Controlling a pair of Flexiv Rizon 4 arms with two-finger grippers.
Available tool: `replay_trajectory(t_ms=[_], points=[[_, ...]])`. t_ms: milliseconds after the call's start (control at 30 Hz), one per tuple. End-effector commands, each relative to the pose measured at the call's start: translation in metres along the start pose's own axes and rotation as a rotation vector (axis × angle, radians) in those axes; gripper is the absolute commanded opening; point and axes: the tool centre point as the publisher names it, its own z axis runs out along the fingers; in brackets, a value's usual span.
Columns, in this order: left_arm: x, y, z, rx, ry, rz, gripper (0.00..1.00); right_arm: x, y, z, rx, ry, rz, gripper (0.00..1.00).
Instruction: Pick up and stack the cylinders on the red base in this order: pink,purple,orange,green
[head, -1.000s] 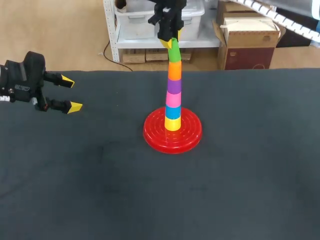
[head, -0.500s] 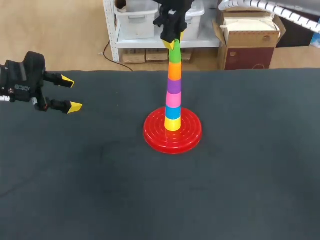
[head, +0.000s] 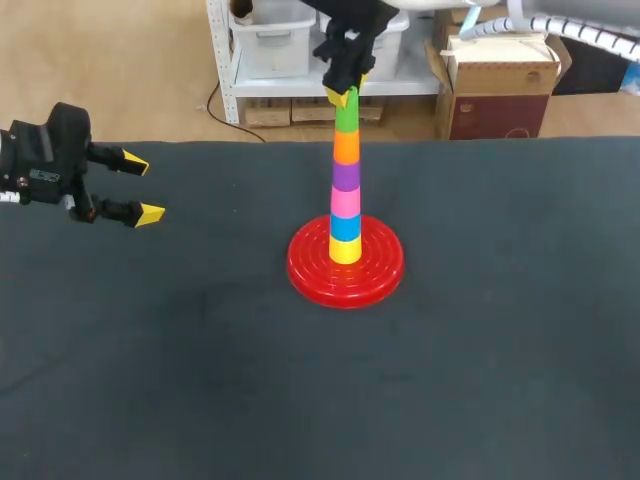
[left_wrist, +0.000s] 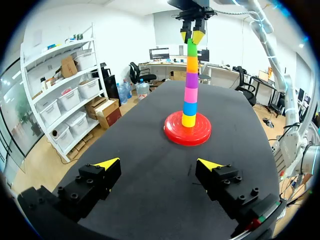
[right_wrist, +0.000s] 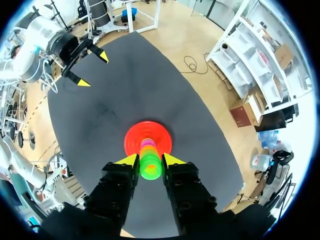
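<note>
On the red base stands a straight tower: yellow, blue, pink, purple, orange and, on top, the green cylinder. My right gripper comes down from above and is shut on the green cylinder's upper end. The right wrist view looks straight down on the green cylinder between the right gripper's yellow fingertips, with the base below. My left gripper hovers open and holds nothing at the table's far left. The left wrist view has the tower ahead of the left gripper.
The dark table carries nothing else. Its back edge runs just behind the tower.
The green top leaned to the left a second ago; now the tower stands straight. My right gripper has shifted slightly with it. The left arm has kept still.
</note>
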Motion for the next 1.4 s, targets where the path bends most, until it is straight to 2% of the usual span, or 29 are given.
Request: replay_trajectory(t_ms=[33,200,233,267,300,633,900,1200,1300,1400], points=[[0.002,-0.001,0.0,-0.005,-0.006,0.003,1.0,0.005,-0.003,0.018,-0.01,-0.009,0.002,0.0],[0.002,-0.001,0.0,-0.005,-0.006,0.003,1.0,0.006,-0.005,0.015,-0.004,0.003,0.008,0.0],[0.002,-0.001,0.0,-0.005,-0.006,0.003,1.0,0.005,-0.005,0.013,-0.003,0.005,0.002,0.38],[0.002,-0.001,0.0,-0.005,-0.006,0.003,1.0,0.004,-0.005,0.012,-0.003,0.007,-0.002,0.91],[0.002,-0.001,0.0,-0.005,-0.006,0.003,1.0,0.004,-0.005,0.011,-0.001,0.008,-0.006,1.0],[0.002,-0.001,0.0,-0.005,-0.006,0.003,1.0,0.007,-0.007,-0.006,-0.002,-0.035,-0.074,1.0],[0.002,-0.001,0.0,-0.005,-0.006,0.003,1.0,0.039,-0.011,-0.021,0.005,-0.066,-0.092,1.0],[0.002,-0.001,0.0,-0.005,-0.006,0.003,1.0,0.087,-0.019,-0.025,-0.009,-0.093,-0.101,1.0],[0.002,-0.001,0.0,-0.005,-0.006,0.003,1.0,0.102,-0.025,-0.023,-0.047,-0.08,-0.107,1.0],[0.002,-0.001,0.0,-0.005,-0.006,0.003,1.0,0.102,-0.025,-0.023,-0.047,-0.08,-0.107,1.0]])
